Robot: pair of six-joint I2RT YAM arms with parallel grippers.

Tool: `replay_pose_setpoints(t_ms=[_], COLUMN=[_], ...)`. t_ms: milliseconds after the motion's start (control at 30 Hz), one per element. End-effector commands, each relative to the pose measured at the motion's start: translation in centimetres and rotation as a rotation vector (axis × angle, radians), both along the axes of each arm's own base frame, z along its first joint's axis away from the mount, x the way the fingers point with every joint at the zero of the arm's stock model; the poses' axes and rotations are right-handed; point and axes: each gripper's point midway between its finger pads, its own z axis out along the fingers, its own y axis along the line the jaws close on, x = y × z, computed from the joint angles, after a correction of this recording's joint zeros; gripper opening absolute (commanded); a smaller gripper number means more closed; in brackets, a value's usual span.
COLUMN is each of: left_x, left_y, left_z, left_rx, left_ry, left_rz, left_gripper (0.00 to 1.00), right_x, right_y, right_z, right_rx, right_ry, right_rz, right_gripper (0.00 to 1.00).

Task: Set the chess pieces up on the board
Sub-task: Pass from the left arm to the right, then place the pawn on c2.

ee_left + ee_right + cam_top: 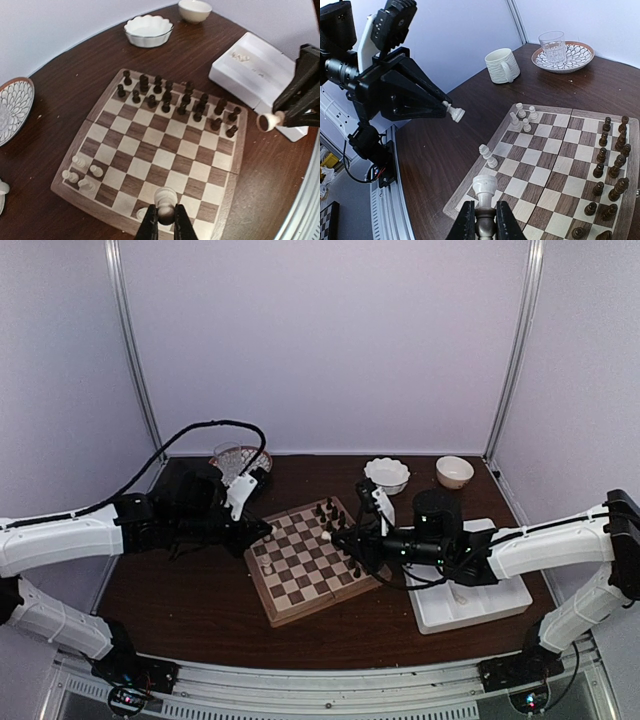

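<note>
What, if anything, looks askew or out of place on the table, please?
Only the board and the white tray are askew: they are turned at an angle to the edges of the table, not square with them. Nothing looks spilled or damaged.

From above, the square wooden chessboard (300, 580) lay partly under both arms, and its cream-white chess pieces (266, 566) and dark brown pieces (325, 510) were too small to tell by kind. The right arm covered much of the white rectangular tray (470, 612). In the left wrist view, the patterned round plate (12, 107) was cut by the left edge. There the left claw (165, 210) gripped the head end of its held cream-white piece (165, 197). In the right wrist view, the board ran off the right and bottom edges, and the right claw (485, 207) gripped the head end of its held cream-white figure (484, 186).
</note>
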Motion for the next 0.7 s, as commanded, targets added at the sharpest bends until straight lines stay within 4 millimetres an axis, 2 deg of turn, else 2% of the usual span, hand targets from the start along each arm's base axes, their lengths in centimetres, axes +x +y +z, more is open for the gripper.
replay_pose_setpoints(t_ms=[0,167,667], left_x=[1.8,2.9,6.5], left_y=[2.8,2.7,0.2], left_z=[-2.4,-3.8,-6.6], left_rx=[0.183,0.247,0.428], left_ry=[0.011,0.025,0.164], left_rz=[0.140,0.157,0.151], left_gripper=[0.00,0.00,0.00], right_x=[0.9,0.8,0.9], right_y=[-0.1,-0.1,-0.6], right_z=[-0.7,-0.7,-0.6], right_rx=[-0.033,-0.036,-0.034], right_ry=[-0.008,-0.010,-0.021], right_rz=[-0.034,-0.032,-0.050], right_gripper=[0.00,0.00,0.00])
